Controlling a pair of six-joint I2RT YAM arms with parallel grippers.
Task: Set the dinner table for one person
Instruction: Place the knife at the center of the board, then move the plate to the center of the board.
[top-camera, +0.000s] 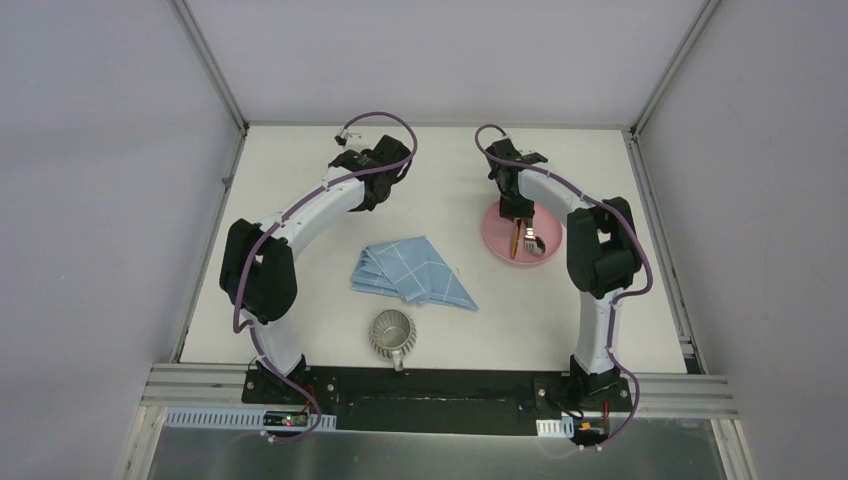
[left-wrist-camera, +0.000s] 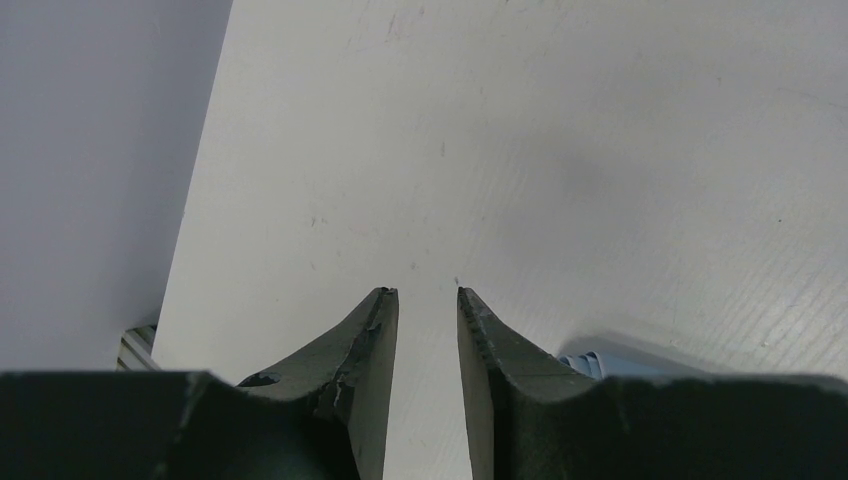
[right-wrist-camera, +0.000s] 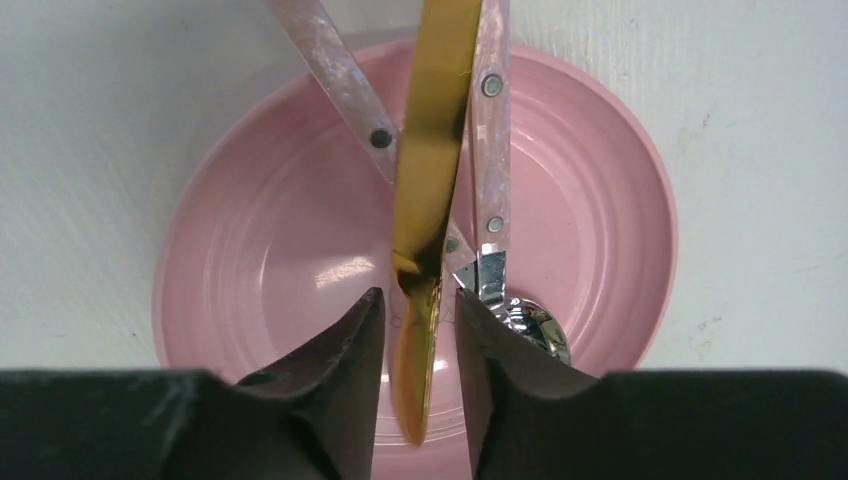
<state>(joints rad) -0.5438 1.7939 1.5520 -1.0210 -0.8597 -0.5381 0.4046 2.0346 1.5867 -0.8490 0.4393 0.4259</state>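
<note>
Table (top-camera: 440, 170) fills mid frame in top view. L gripper (left-wrist-camera: 427, 292) hangs over bare table at upper left, fingers apart, nothing btwn. R gripper (right-wrist-camera: 418, 295) is over pink plate (right-wrist-camera: 600, 200) at right; fingers parted w/ gold knife (right-wrist-camera: 435, 120) btwn them, slim gaps each side, not clamped. Spoon (right-wrist-camera: 535, 325) lies in plate. Blue cloth (top-camera: 415, 272) centre, mug (top-camera: 392, 333) below it.

The top external camera looks steeply down from high behind the arm bases, taking in the whole worktop (top-camera: 440, 160). The left wrist camera looks out past the left gripper (left-wrist-camera: 427, 295), close over bare worktop. The right wrist camera hangs close above the pink plate (right-wrist-camera: 250, 250), which the top view also shows, small.
</note>
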